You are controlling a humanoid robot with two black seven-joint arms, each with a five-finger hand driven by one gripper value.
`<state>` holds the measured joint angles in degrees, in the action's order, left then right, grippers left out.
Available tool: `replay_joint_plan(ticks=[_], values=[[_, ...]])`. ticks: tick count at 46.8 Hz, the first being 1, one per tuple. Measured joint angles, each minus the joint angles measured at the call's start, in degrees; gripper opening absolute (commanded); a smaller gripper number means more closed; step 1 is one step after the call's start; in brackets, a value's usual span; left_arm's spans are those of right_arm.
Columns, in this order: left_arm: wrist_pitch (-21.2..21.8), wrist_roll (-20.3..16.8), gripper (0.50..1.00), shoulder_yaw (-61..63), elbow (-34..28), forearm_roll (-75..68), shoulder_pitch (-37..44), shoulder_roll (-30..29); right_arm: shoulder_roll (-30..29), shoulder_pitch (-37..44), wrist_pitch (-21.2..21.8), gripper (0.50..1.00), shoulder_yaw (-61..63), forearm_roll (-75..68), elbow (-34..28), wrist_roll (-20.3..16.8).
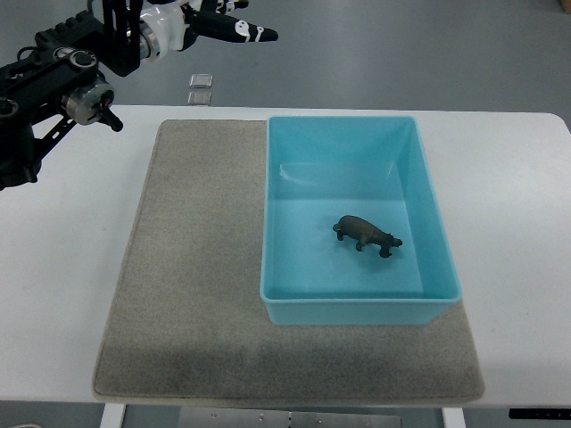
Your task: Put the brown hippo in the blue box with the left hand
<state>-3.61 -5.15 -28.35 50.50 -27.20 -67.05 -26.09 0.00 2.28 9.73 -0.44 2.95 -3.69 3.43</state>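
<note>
A small brown hippo (367, 234) stands on its feet on the floor of the blue box (430, 192), right of the box's middle. The box rests on the right half of a grey mat (196, 267). My left hand (234, 27) is raised at the top left of the picture, past the table's far edge and well away from the box. Its white and black fingers (252, 34) are stretched out and hold nothing. The dark left arm (53, 85) comes in from the left edge.
The white table (71, 267) surrounds the mat on all sides but the front. A small clear item (201, 87) lies on the floor beyond the far edge of the table. Bare mat extends left of and in front of the box.
</note>
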Motion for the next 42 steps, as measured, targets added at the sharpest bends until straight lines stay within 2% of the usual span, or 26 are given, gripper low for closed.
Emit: replay_joint_plan(ticks=[11, 19, 26, 34, 42], values=[[-0.8, 0.1, 0.994, 0.1, -9.6, 10.9, 0.3, -1.1, 0.0, 0.0, 0.0, 0.936, 0.0, 0.0, 0.0, 0.0], [-2.3, 0.2, 0.996, 0.1, -14.4, 14.0, 1.9, -1.1, 0.0, 0.0, 0.0, 0.936, 0.0, 0.0, 0.0, 0.0], [-3.4, 1.0, 0.996, 0.2, -17.8, 23.7, 2.3, -1.1, 0.0, 0.0, 0.0, 0.936, 0.0, 0.0, 0.0, 0.0], [-4.2, 1.2, 0.996, 0.6, -19.7, 27.1, 3.8, -0.5, 0.0, 0.0, 0.0, 0.936, 0.0, 0.0, 0.0, 0.0], [-7.8, -0.5, 0.999, -0.3, -19.8, 28.3, 5.2, -0.5, 0.0, 0.0, 0.0, 0.936, 0.0, 0.0, 0.0, 0.0]])
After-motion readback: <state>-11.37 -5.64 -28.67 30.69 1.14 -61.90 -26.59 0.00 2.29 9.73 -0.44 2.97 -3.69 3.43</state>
